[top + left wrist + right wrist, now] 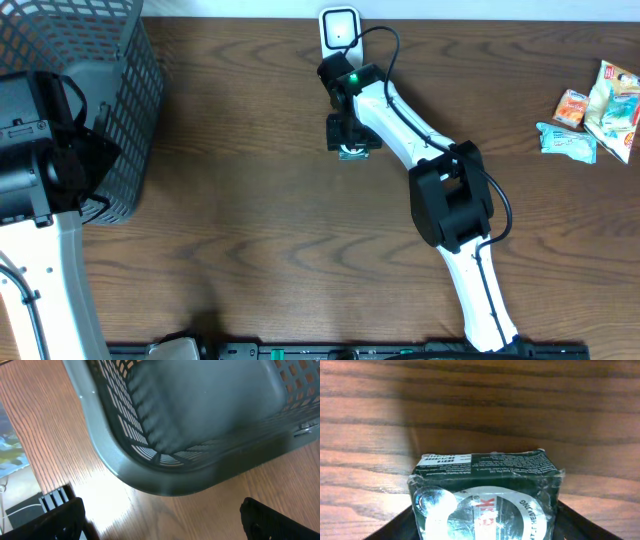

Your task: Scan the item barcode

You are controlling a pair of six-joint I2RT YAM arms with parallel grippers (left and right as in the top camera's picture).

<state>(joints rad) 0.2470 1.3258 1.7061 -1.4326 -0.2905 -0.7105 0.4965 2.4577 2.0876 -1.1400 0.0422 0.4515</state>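
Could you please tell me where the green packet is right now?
In the overhead view the green packet is near the centre, held between the jaws of the right gripper, just in front of the white scanner.

The green packet (pixel 485 495) sat gripped between the dark fingers of the right gripper (pixel 485 527), its foil a little crumpled. A round silver emblem with red lettering faced the wrist camera, and a white printed label ran along its upper face. It rested on the brown tabletop near the middle, just in front of the small white scanner (pixel 340 28) standing there.
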